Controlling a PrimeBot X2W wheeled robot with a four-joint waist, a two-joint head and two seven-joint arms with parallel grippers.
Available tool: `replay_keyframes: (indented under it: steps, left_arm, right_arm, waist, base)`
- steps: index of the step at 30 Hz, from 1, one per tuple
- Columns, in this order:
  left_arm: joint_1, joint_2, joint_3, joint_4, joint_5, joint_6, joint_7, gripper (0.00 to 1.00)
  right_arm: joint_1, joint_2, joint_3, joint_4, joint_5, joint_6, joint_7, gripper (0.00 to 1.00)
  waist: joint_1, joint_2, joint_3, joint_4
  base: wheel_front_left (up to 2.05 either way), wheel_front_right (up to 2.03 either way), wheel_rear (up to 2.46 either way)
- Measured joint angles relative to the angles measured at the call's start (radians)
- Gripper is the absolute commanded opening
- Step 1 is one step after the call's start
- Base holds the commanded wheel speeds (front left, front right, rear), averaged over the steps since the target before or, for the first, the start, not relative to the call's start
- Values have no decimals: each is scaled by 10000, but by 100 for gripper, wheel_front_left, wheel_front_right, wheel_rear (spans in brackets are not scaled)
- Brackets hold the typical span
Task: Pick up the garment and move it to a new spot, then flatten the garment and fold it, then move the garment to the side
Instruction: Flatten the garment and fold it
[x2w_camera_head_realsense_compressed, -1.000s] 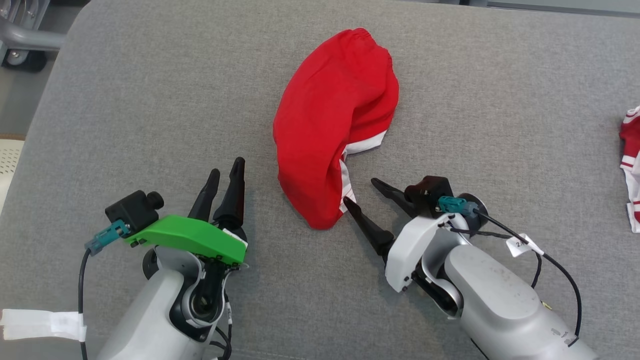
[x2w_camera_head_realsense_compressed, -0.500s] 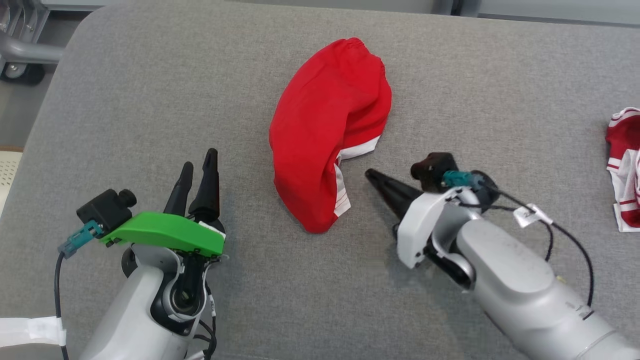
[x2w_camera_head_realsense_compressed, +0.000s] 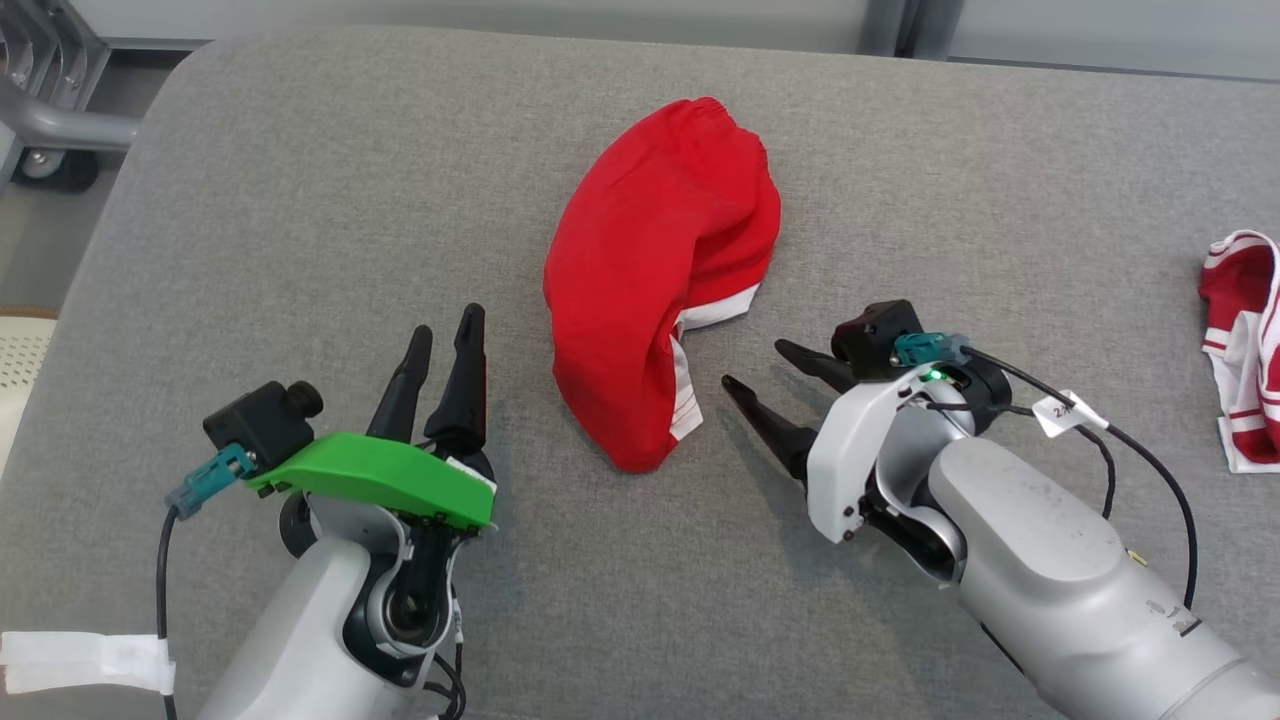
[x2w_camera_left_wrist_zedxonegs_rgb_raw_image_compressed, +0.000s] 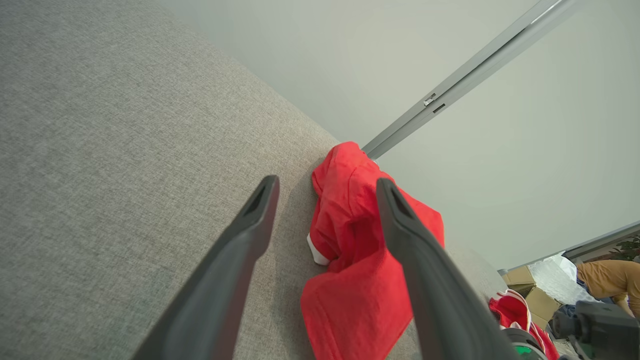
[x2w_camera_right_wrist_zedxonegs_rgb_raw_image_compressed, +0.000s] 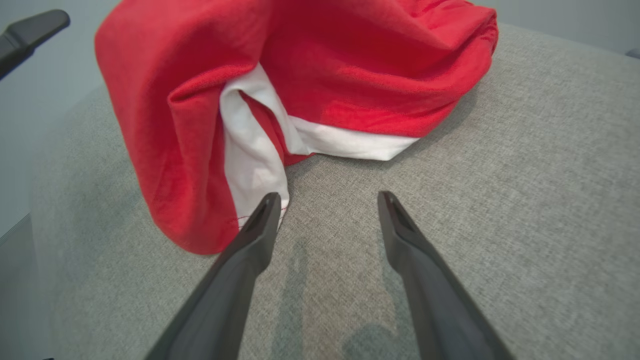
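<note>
The garment (x2w_camera_head_realsense_compressed: 650, 300) is a red piece with white trim, lying bunched in the middle of the grey table (x2w_camera_head_realsense_compressed: 300, 200). My right gripper (x2w_camera_head_realsense_compressed: 755, 364) stands open just to its right, low over the cloth-covered top, with nothing between its fingers. In the right wrist view the garment (x2w_camera_right_wrist_zedxonegs_rgb_raw_image_compressed: 350, 75) fills the top, its white hem just beyond the left finger of the right gripper (x2w_camera_right_wrist_zedxonegs_rgb_raw_image_compressed: 328, 196). My left gripper (x2w_camera_head_realsense_compressed: 448, 322) is open and empty, left of the garment. From the left wrist, the garment (x2w_camera_left_wrist_zedxonegs_rgb_raw_image_compressed: 350, 300) lies ahead of the left gripper (x2w_camera_left_wrist_zedxonegs_rgb_raw_image_compressed: 326, 184), partly behind its right finger.
A second red-and-white garment (x2w_camera_head_realsense_compressed: 1240, 390) lies at the table's right edge. A metal frame with a wheel (x2w_camera_head_realsense_compressed: 50, 120) stands off the back left corner. A person (x2w_camera_left_wrist_zedxonegs_rgb_raw_image_compressed: 607, 280) and cardboard boxes show far off in the left wrist view.
The right gripper, open with a finger at the garment's hem a second ago, shut beside it, and now stands open again a little apart. The head view has shifted slightly.
</note>
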Motion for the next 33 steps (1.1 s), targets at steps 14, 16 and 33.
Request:
replay_keyframes:
  steps: [14,16,33]
  left_arm:
    - [0,-19,-176,-150,207,0,-42,100]
    - [1,-15,-119,-159,207,0,-42,100]
    - [107,10,477,-94,209,0,-54,100]
  right_arm:
    - [-43,125,581,324,337,0,347,100]
    - [-76,123,608,362,399,0,347,100]
    - [-1376,-1133,2477,-36,499,79,1852,0]
  waist:
    - [0,0,463,816]
    - [0,0,505,875]
    - [0,0,452,712]
  base:
    - [0,0,0]
    - [0,0,0]
    - [0,0,0]
